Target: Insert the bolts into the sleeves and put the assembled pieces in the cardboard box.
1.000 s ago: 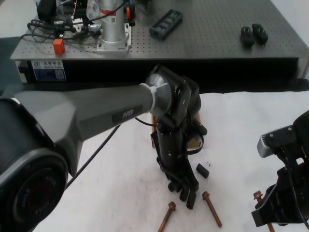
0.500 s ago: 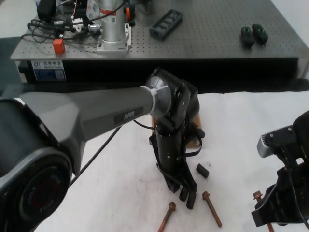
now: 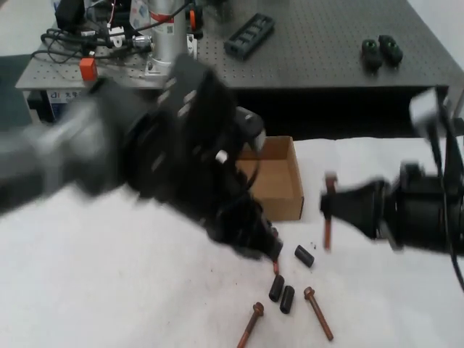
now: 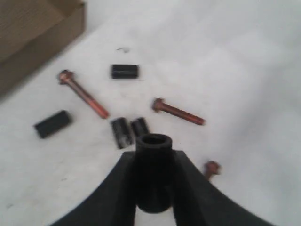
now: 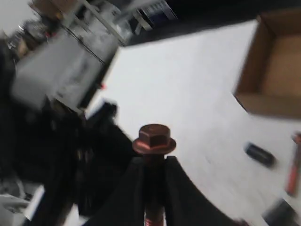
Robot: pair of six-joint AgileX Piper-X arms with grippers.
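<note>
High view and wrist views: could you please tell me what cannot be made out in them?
High view: motion blur smears the left gripper; its grip is unreadable.
Left wrist view: that gripper hides a loose bolt beyond its head.
Right wrist view: the right gripper covers the shank of the held bolt.
</note>
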